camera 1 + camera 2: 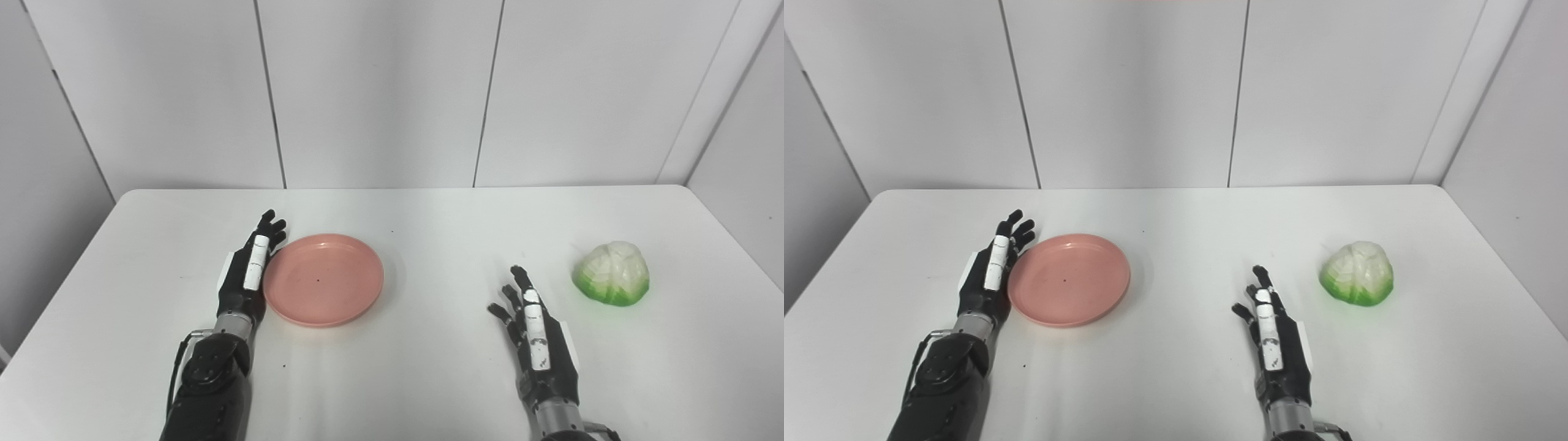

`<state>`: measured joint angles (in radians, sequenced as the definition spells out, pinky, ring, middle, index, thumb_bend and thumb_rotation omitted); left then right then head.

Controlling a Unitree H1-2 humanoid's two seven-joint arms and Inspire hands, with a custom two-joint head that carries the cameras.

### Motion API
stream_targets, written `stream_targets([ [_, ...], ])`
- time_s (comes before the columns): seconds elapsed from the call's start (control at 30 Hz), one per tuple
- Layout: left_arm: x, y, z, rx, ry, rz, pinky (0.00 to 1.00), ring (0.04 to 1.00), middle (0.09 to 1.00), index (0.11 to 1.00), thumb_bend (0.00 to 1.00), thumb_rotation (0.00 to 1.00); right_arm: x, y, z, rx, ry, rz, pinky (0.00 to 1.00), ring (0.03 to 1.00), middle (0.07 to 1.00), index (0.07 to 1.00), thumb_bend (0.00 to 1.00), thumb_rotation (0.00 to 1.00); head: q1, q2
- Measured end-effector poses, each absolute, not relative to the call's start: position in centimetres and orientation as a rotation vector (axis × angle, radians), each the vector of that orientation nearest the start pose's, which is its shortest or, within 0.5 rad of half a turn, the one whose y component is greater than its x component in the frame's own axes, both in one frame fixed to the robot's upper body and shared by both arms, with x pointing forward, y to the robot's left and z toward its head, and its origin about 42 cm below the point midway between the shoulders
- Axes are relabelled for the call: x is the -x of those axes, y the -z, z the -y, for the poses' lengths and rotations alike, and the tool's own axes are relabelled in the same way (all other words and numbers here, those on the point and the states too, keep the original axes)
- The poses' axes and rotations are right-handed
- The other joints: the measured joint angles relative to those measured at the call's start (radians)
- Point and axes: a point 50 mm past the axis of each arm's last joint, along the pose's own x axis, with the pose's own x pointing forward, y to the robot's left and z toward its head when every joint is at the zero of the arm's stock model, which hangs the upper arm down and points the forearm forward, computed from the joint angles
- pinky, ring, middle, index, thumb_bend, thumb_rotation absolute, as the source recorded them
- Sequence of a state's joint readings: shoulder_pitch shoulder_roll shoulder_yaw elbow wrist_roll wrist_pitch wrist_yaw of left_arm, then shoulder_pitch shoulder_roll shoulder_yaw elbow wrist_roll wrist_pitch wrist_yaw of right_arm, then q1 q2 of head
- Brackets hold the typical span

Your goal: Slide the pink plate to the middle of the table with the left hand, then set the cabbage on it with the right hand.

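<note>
Pink plate [323,279] left of table [429,380] centre, flat left hand [251,269] apparently touching its rim, fingers together; right hand [539,334] empty, fingers apart, cabbage [612,272] near: risk of overshooting if pushed hard.

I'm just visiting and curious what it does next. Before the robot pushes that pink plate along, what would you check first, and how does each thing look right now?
1. Left hand flat against the left rim of the pink plate: ok, it appears to touch.
2. Left hand's fingers extended, holding nothing: ok.
3. Table to the right of the plate free for sliding toward the middle: ok.
4. Plate lying flat and empty: ok.
5. Right hand open and out of the plate's path: ok; it lies well right of the plate.
6. Cabbage within the right hand's reach: probably ok; it sits apart, just beyond and to the right of that hand.
</note>
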<state>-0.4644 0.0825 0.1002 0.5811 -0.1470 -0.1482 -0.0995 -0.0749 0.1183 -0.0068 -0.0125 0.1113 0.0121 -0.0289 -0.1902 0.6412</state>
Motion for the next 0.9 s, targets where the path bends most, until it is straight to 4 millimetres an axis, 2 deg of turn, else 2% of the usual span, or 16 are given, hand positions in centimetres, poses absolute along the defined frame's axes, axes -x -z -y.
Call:
stream_targets([
  [0.03,-42.6,-10.9,-22.8,0.088,0.072,0.028,0.79,0.915,0.897,0.904,1.0,0.92,-30.7,-12.1,16.4,-0.235,0.007,0.065,0.83,0.935,1.0,0.909,0.85,0.93,-0.03,-0.002],
  [0.07,-42.5,-10.9,-22.7,0.092,0.072,0.025,0.79,0.915,0.897,0.904,1.0,0.92,-30.7,-12.1,16.0,-0.239,0.007,0.063,0.83,0.934,1.0,0.908,0.85,0.93,-0.031,-0.002],
  [0.1,-42.4,-10.9,-22.7,0.096,0.073,0.024,0.79,0.912,0.894,0.909,1.0,0.91,-30.7,-12.1,15.6,-0.241,0.006,0.061,0.82,0.933,1.0,0.907,0.85,0.93,-0.069,-0.006],
  [0.17,-42.1,-11.0,-22.5,0.106,0.075,0.024,0.78,0.909,0.891,0.913,1.0,0.91,-30.6,-12.2,14.9,-0.236,0.002,0.058,0.83,0.933,1.0,0.907,0.85,0.93,-0.075,-0.006],
  [0.23,-41.6,-11.0,-21.9,0.123,0.083,0.02,0.83,0.917,0.9,0.921,1.0,0.93,-30.6,-12.3,14.1,-0.242,-0.003,0.056,0.83,0.934,1.0,0.909,0.84,0.93,-0.144,-0.011],
  [0.3,-41.1,-11.0,-21.2,0.144,0.096,0.017,0.85,0.923,0.903,0.916,1.0,0.94,-30.6,-12.3,13.6,-0.243,-0.009,0.056,0.84,0.933,1.0,0.909,0.83,0.94,-0.164,-0.011],
  [0.53,-38.7,-11.4,-19.6,0.165,0.161,0.007,0.89,0.934,0.923,0.928,1.0,0.96,-30.6,-12.3,13.1,-0.217,-0.019,0.052,0.85,0.926,1.0,0.92,0.8,0.96,-0.193,-0.002],
  [0.6,-37.9,-11.7,-19.2,0.166,0.184,-0.009,0.97,0.955,0.938,0.939,1.0,0.97,-30.6,-12.3,13.0,-0.215,-0.02,0.052,0.86,0.934,1.0,0.928,0.81,0.96,-0.204,0.005],
  [0.67,-37.0,-12.0,-19.0,0.169,0.2,-0.025,0.99,0.958,0.94,0.941,1.0,0.97,-30.6,-12.4,13.0,-0.214,-0.022,0.054,0.86,0.936,1.0,0.929,0.81,0.96,-0.206,0.009],
  [0.8,-36.1,-12.2,-18.5,0.184,0.22,-0.043,1.0,0.951,0.931,0.944,1.0,0.95,-30.5,-12.5,12.8,-0.211,-0.028,0.048,0.85,0.935,1.0,0.931,0.81,0.96,-0.204,0.012],
  [0.9,-35.6,-12.4,-18.1,0.183,0.227,-0.045,1.0,0.97,0.938,0.952,1.0,0.98,-30.4,-12.6,12.8,-0.208,-0.031,0.044,0.86,0.943,1.0,0.932,0.82,0.96,-0.198,0.018],
])
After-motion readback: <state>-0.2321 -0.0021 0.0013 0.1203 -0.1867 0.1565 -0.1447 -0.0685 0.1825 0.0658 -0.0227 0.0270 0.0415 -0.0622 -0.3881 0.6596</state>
